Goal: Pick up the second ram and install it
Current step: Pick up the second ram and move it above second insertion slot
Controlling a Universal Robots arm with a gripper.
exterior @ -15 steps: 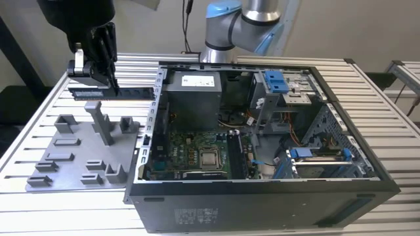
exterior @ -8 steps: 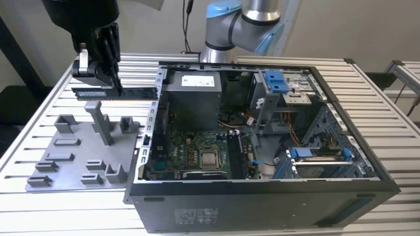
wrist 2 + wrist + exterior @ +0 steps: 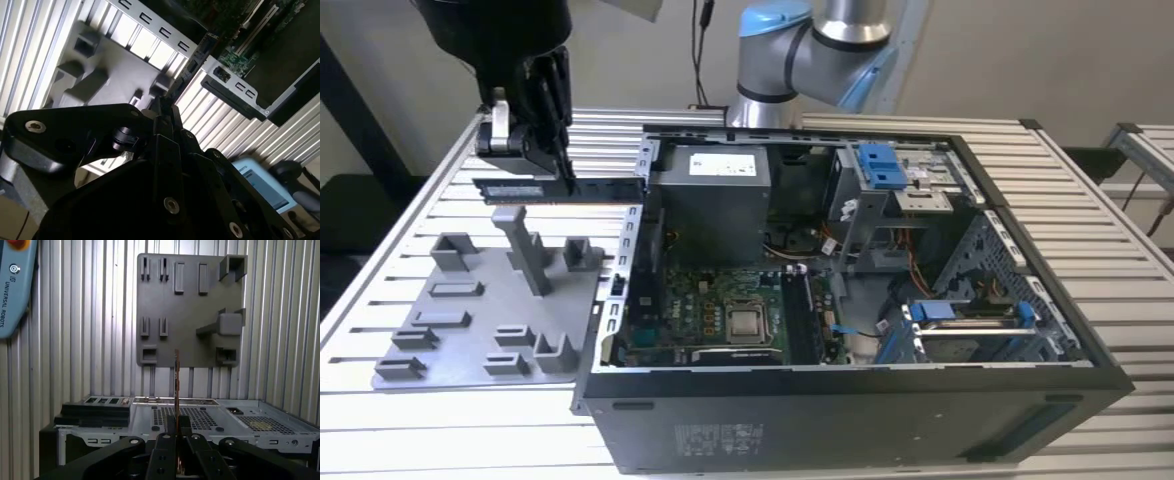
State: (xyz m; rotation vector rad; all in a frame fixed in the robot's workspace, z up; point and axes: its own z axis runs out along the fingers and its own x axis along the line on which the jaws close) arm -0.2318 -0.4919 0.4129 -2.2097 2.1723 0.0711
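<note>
Here the gripper [image 3: 566, 172] is clenched on the 2nd ram [image 3: 520, 189], gripping it near the middle and holding it aloft by the grey tray [image 3: 467, 335], long axis level and running toward the open computer case [image 3: 854, 410], whose motherboard [image 3: 707, 305] lies to the exterior view's right.

A line of lettering with a round logo stands on the blue pendant [image 3: 12, 285]. The white label [image 3: 727, 163] on the power supply [image 3: 714, 215] and the printed panel [image 3: 720, 437] on the computer case [image 3: 881, 420] are too small to read.
</note>
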